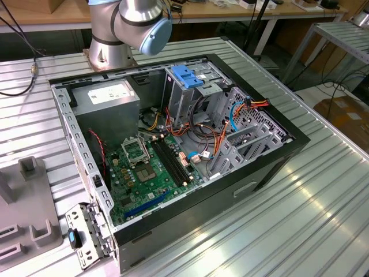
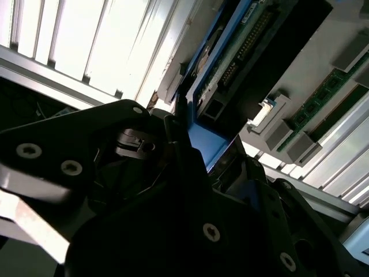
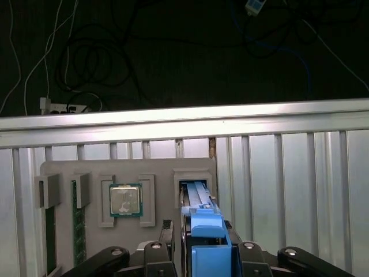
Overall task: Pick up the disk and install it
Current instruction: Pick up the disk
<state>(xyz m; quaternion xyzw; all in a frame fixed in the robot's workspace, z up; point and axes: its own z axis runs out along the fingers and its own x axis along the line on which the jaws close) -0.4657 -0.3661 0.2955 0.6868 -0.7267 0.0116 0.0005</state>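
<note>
Jaws look clamped on the disk (image 3: pixel 203 231) by its blue rail, though it's hard to be sure from here. It sits right between them, far end in the grey tray (image 3: pixel 92 170). I'd lift straight, no twisting.

Blue-railed disk (image 3: pixel 206 231), grey tray (image 3: pixel 155 167) (ribbed silver table (image 3: pixel 288 173))

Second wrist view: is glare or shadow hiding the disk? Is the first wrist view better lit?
Second wrist view: the table slats glare white and the gripper is in deep shadow, but the disk is visible. First wrist view: the disk is evenly lit; the table edge glares.
</note>
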